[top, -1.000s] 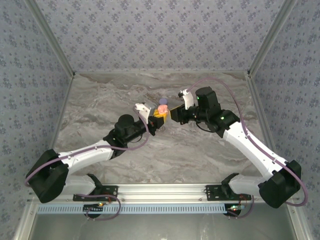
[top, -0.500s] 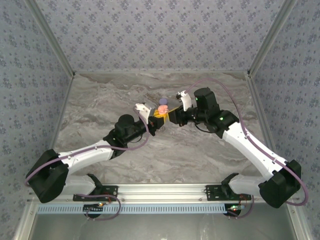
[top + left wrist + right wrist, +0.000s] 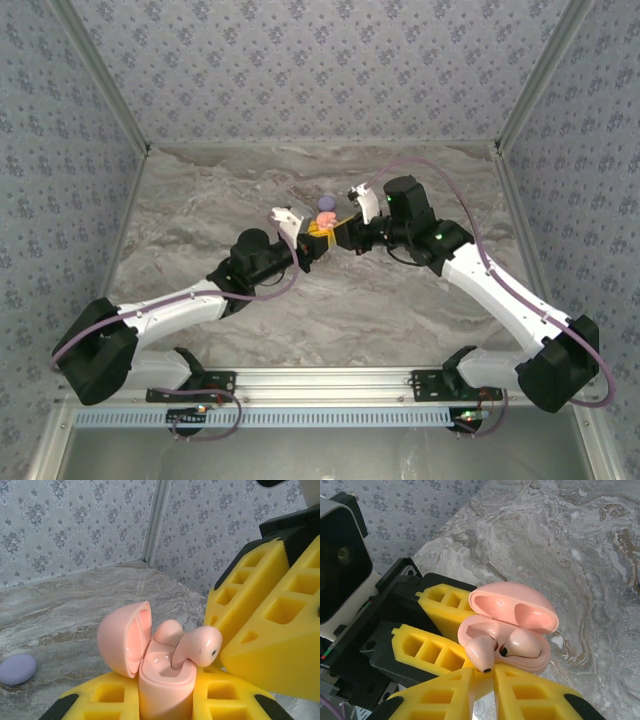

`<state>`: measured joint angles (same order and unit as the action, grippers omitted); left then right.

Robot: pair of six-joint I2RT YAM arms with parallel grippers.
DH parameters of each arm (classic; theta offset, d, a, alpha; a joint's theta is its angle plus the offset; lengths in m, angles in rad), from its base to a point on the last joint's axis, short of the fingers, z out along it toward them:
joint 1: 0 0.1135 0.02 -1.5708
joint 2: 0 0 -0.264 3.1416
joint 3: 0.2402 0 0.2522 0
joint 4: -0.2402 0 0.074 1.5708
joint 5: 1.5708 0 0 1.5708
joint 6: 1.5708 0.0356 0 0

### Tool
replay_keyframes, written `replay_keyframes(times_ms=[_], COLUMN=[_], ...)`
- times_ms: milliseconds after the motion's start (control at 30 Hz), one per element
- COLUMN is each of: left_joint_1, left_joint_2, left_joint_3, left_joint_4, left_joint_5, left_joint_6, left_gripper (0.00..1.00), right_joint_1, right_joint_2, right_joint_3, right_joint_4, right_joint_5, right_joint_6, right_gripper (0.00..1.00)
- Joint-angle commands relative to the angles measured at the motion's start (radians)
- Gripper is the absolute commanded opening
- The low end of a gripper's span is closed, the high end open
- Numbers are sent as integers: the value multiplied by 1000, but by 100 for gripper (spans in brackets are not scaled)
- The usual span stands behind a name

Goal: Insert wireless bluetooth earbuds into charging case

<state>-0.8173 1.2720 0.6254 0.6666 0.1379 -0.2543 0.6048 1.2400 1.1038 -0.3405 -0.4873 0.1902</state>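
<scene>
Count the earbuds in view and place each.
2. One earbud sits seated in the open pink case; the second earbud is half-inserted, pinched by the jaws of the right gripper. Others may be hidden.

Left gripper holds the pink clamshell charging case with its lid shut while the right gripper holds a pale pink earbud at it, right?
No: the lid is open, not shut, as the left wrist view shows. The left gripper holds the pink clamshell charging case; the right gripper holds a pale pink earbud at it.
</scene>
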Motion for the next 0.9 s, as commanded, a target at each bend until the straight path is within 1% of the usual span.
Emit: replay_keyframes(times_ms=[0, 633, 867], left_joint_1=[-5, -6, -6], left_joint_2=[12, 7, 8], left_joint_3=[18, 33, 46], left_joint_4=[29, -39, -74], left_joint_5=[35, 95, 88], left_joint_6=[7, 70, 81], left_gripper=[13, 13, 13], right_joint_1=[26, 58, 67], right_joint_2=[13, 22, 21], right_joint_3=[41, 71, 79], right_joint_4=[11, -25, -43], right_joint_5=[-54, -126, -114], right_joint_6=[-18, -83, -101], right_gripper=[19, 15, 15])
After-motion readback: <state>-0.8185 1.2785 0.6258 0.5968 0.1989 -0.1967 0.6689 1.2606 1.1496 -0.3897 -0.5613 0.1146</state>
